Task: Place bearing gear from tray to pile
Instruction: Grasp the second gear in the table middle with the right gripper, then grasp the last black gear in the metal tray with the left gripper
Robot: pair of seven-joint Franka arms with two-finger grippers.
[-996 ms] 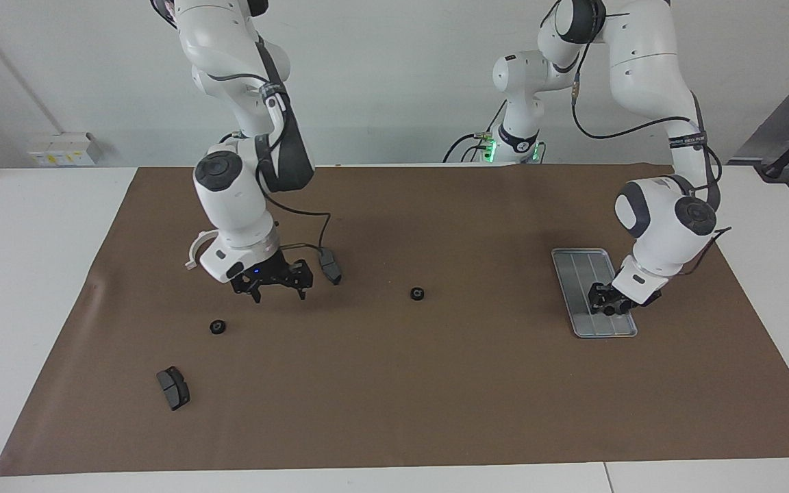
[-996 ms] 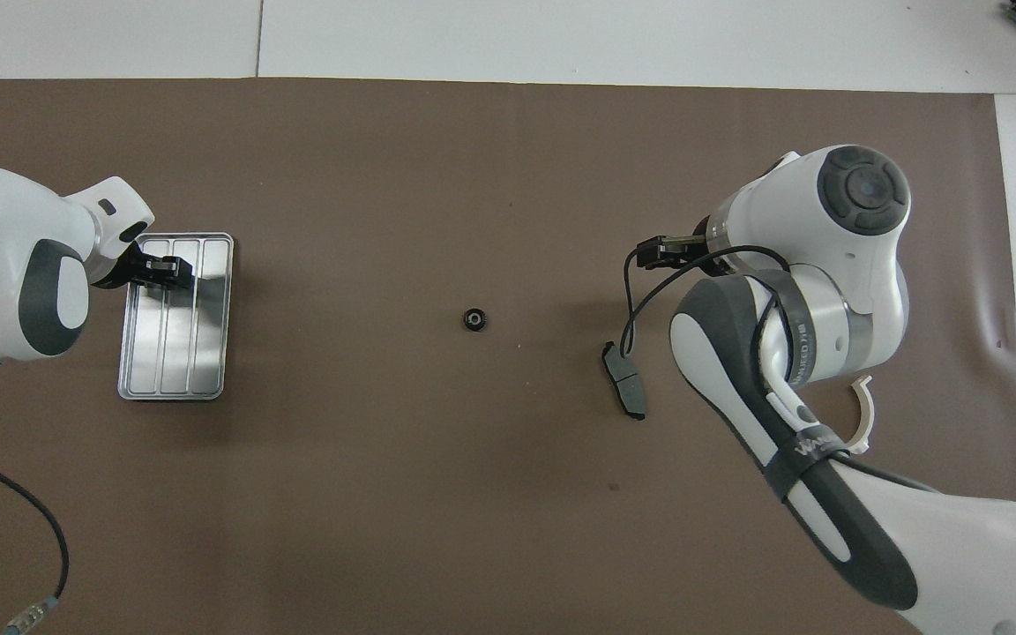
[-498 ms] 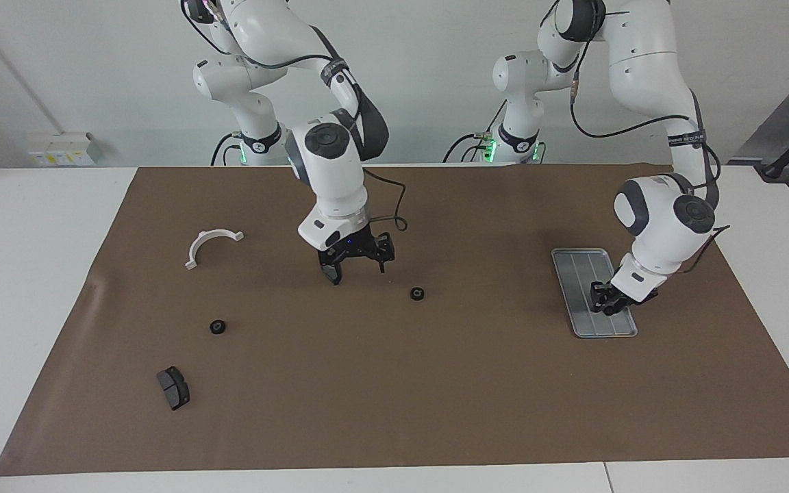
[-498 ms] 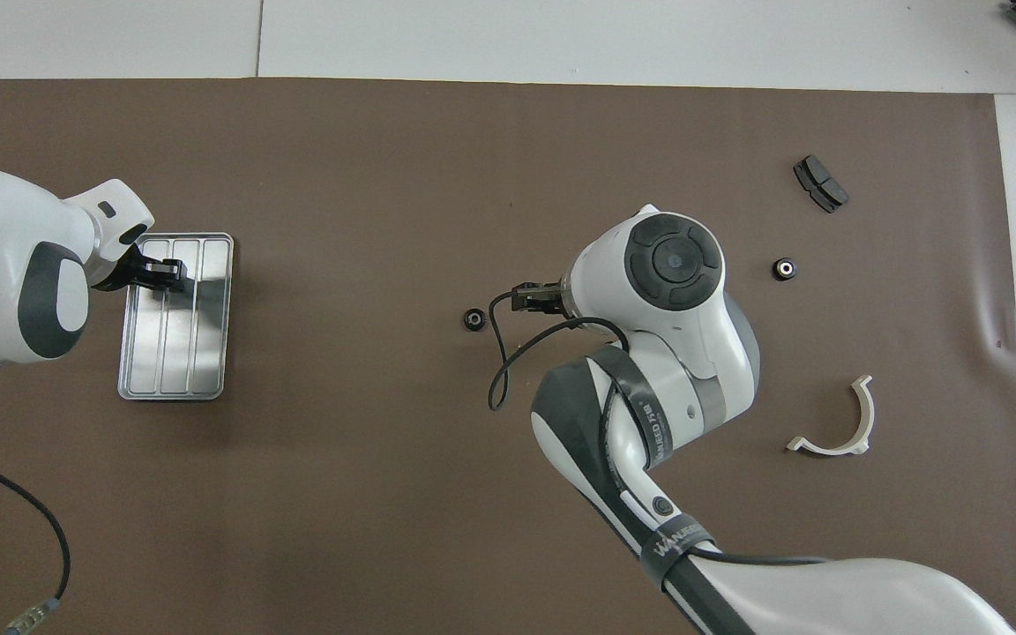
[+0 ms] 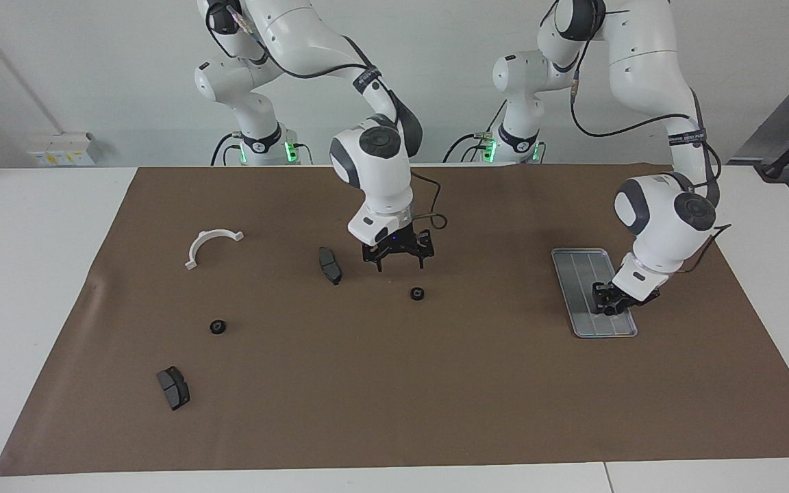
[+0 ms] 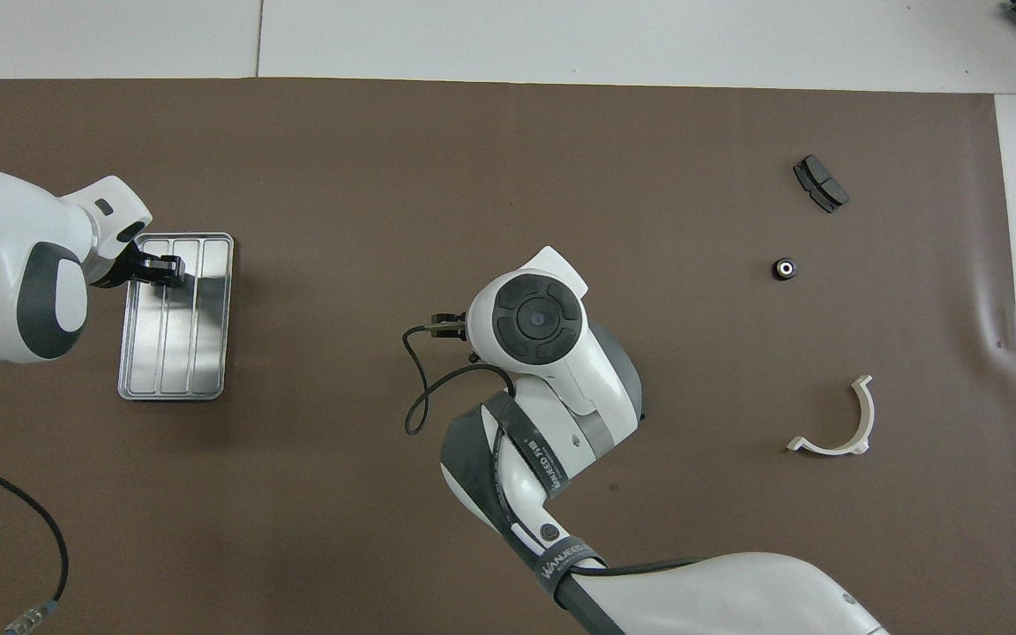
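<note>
Where the left gripper (image 5: 611, 302) dips to the tray (image 5: 576, 274), its fingers crowd a dark patch, and I cannot tell whether they are clenched on a gear or bare. It is over the tray's end farther from the robots; the rest of the tray shows only bare ridges. The right gripper (image 5: 398, 259) hangs with fingers spread and nothing in them, over the mat (image 5: 490, 397) between a pad (image 5: 330, 265) and a gear (image 5: 417, 294). Toward the right arm's end lie the bracket (image 5: 211, 244), a second gear (image 5: 216, 326) and a second pad (image 5: 172, 387), well apart.
</note>
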